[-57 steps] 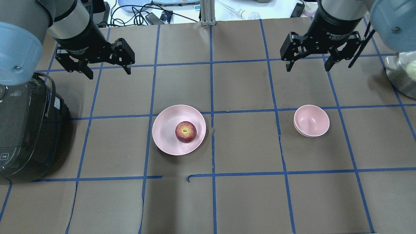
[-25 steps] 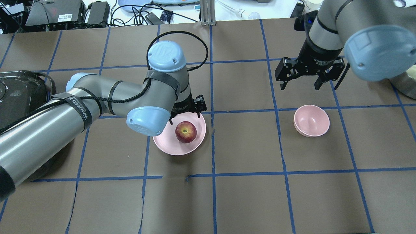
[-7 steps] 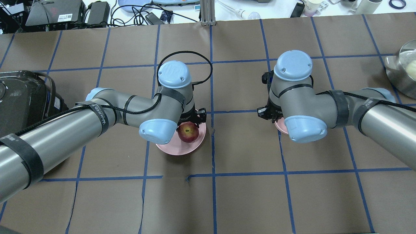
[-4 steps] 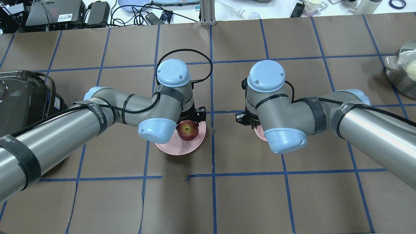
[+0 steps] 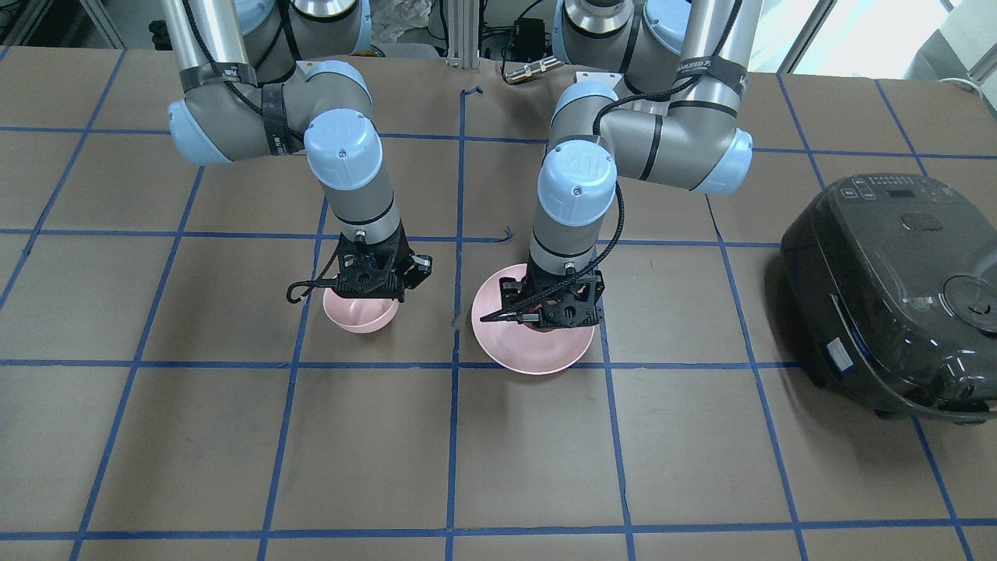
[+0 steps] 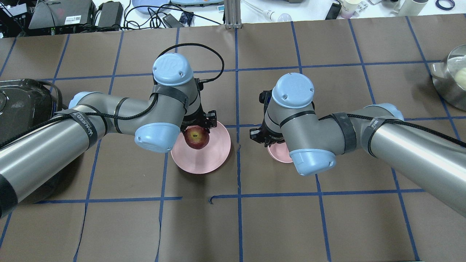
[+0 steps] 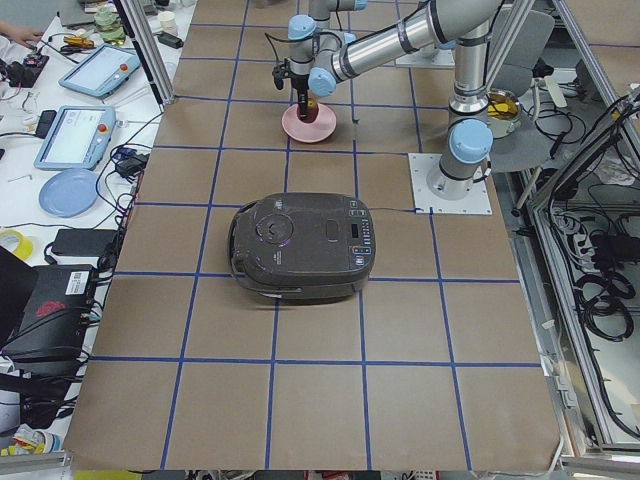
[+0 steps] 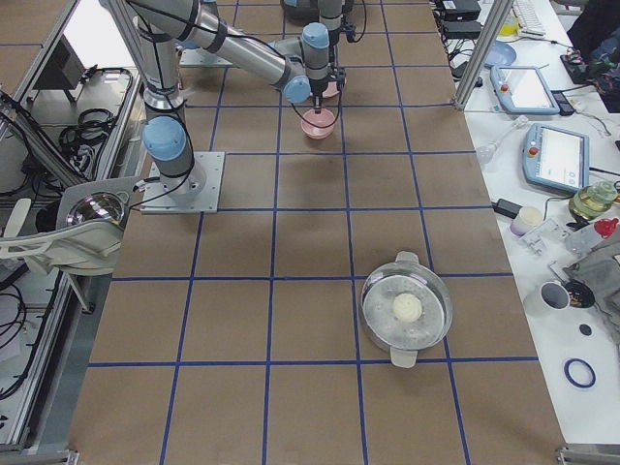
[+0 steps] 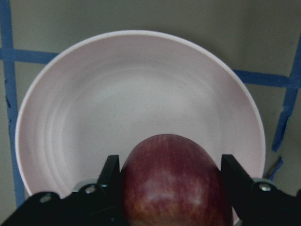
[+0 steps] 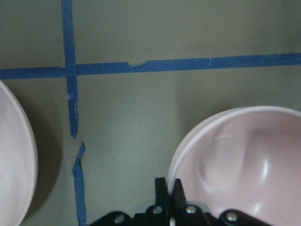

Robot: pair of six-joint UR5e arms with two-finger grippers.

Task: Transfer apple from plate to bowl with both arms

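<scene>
My left gripper point(image 9: 171, 172) is shut on the dark-red apple point(image 9: 174, 200) and holds it above the wide pink plate point(image 9: 117, 103). In the overhead view the apple point(image 6: 196, 137) hangs over the plate's point(image 6: 211, 156) back left part. My right gripper point(image 10: 169, 186) is shut on the left rim of the small pink bowl point(image 10: 235, 155). The bowl point(image 6: 277, 154) is one grid square right of the plate, mostly hidden under the right arm. The front view shows the bowl point(image 5: 360, 315) low at the table; I cannot tell whether it touches.
A black rice cooker point(image 6: 25, 120) stands at the table's left edge. A metal pot point(image 6: 451, 82) with a pale round thing in it stands at the far right. Blue tape lines cross the brown table cover. The plate's edge point(image 10: 19, 155) shows in the right wrist view.
My left gripper closed on the apple, then raised it off the plate and moved it left. My right gripper took the bowl's rim and brought the bowl left, toward the plate.
</scene>
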